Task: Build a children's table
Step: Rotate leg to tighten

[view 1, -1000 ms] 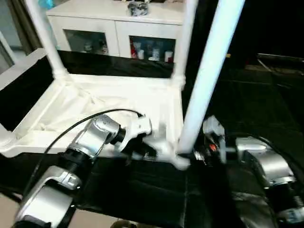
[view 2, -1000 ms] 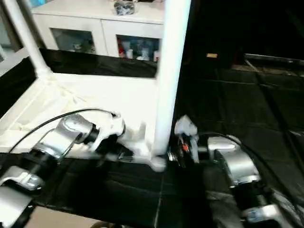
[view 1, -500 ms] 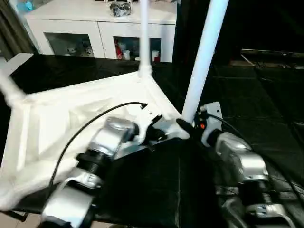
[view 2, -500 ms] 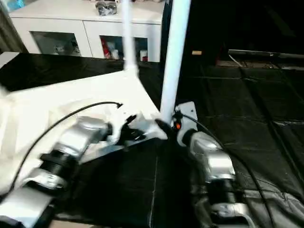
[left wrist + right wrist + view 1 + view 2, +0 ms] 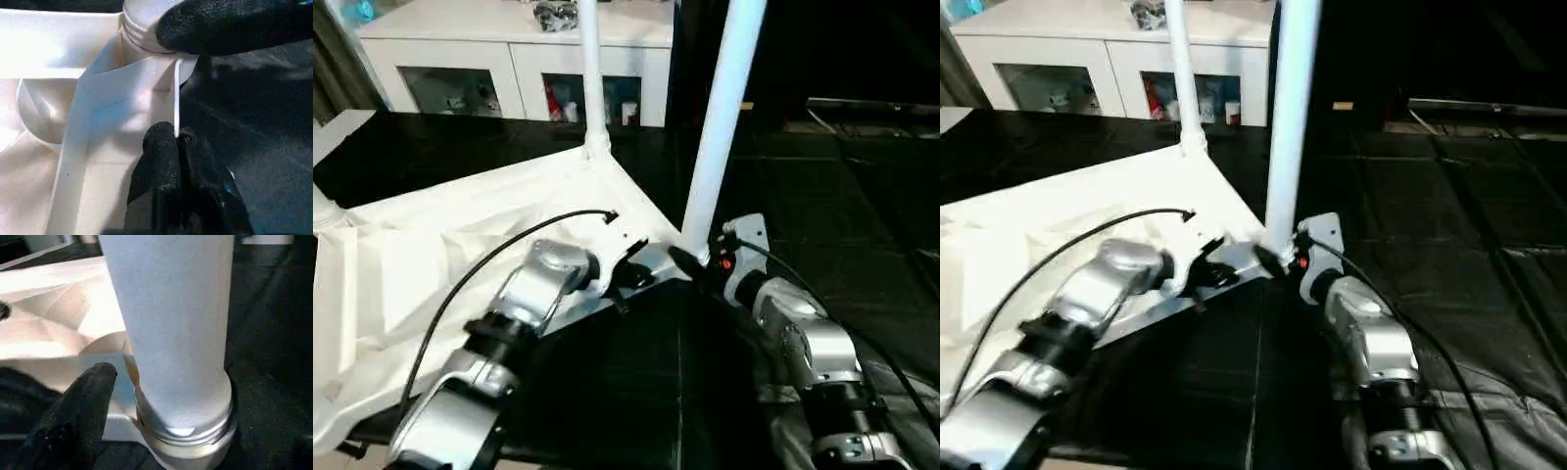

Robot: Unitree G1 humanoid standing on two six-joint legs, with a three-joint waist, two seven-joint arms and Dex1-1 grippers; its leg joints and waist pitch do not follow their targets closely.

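The table top [image 5: 460, 264] lies upside down on the black surface [image 5: 636, 392], ribbed underside up, skewed so that one corner points toward the robot. A leg [image 5: 720, 108] stands upright in the round socket [image 5: 183, 431] at that near corner. A second leg [image 5: 590, 78] stands at the far corner, toward the white cabinet [image 5: 509, 59]. I cannot make out the other corners well enough to say whether their legs are fitted.

Left gripper [image 5: 178, 147]: fingers pressed together on the thin upright rim of the table top, just beside the near corner socket. It is pinching the rim and so holds the top.

Right gripper [image 5: 73, 421]: at the base of the near leg, where the leg meets the socket. One black finger [image 5: 83, 401] shows beside the leg, and in the left wrist view a black finger lies across the socket collar. The jaws are opening, not closed on the leg.

Judgement on step: seating or tightening the near-corner leg in its socket, with the top held by its rim.

Next move, as I read it: the leg needs pressing or turning fully home while the rim pinch resists rotation of the top. The rim is thin, so slipping is a risk.
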